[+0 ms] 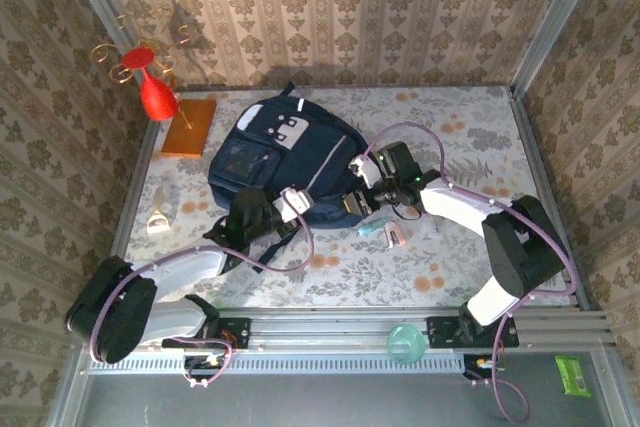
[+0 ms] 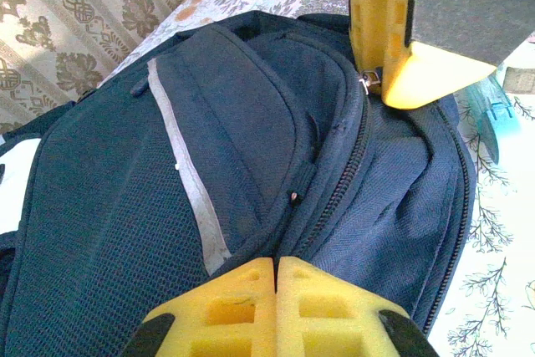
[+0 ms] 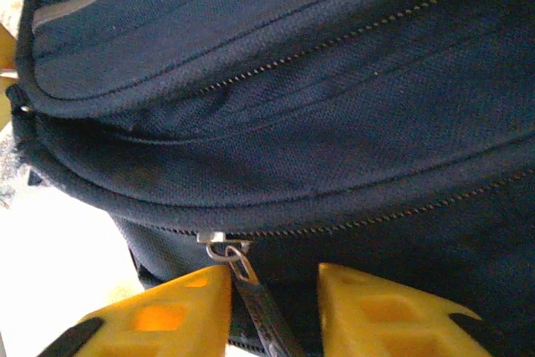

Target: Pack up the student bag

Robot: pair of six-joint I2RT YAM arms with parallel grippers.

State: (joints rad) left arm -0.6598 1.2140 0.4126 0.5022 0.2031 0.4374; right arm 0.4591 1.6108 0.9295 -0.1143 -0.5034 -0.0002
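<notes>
Student bag [image 1: 268, 152] lay flat on the floral desk [image 1: 450, 267] in the top view, centre-left, grey-white patch facing up, one edge toward the arms. Left fingers [image 1: 292, 205] sat at that near edge w/ a black strap [image 1: 262, 252] trailing just beside them. Right fingers [image 1: 352, 203] were at the same edge, further right. A small teal item [image 1: 383, 232] lay on the desk near the right fingers. A red vase-shaped object [image 1: 156, 93] and an orange-brown board [image 1: 190, 125] were at far left, apart from the bag. A green packet [image 1: 575, 375] lay on the grey strip at near right, off the desk.

Left wrist view: left fingers [image 2: 251, 294] were pressed together, tips right against the navy fabric. Whether any fold was caught btwn them couldn't be told. A pale stripe [image 2: 188, 181] ran down the front pocket. A zip [image 2: 334, 198] ran away along the bag to a metal slider [image 2: 369, 81], where the right fingers [image 2: 380, 22] stood.

Right wrist view: right fingers [image 3: 188, 303] were spread w/ a clear gap. The zip pull [image 3: 244, 277] hung in that gap, touching or nearly touching the finger on the view's left, clear of the other, so not pinched. The slider [image 3: 216, 238] sat on the bag's lower zip line.
</notes>
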